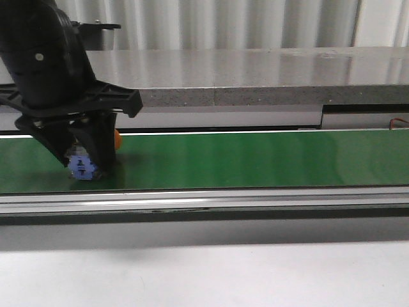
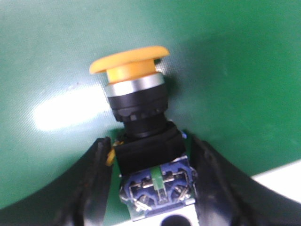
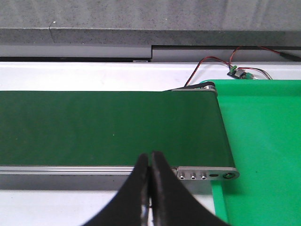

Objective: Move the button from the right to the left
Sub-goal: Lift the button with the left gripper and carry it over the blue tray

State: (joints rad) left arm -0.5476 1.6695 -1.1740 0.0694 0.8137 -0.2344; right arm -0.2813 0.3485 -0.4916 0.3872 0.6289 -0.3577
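The left pincer (image 2: 153,188) gripped the push-button (image 2: 141,122) by its block body at the green belt's (image 1: 255,160) left end, the right pincer (image 3: 150,188) was closed empty, so release seemingly followed.

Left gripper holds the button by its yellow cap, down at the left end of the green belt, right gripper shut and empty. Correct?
Not quite. The left gripper holds the button by its block body, not the cap; the left wrist view shows the cap free beyond the jaws. It is at the belt's left end, and the right gripper is shut and empty.
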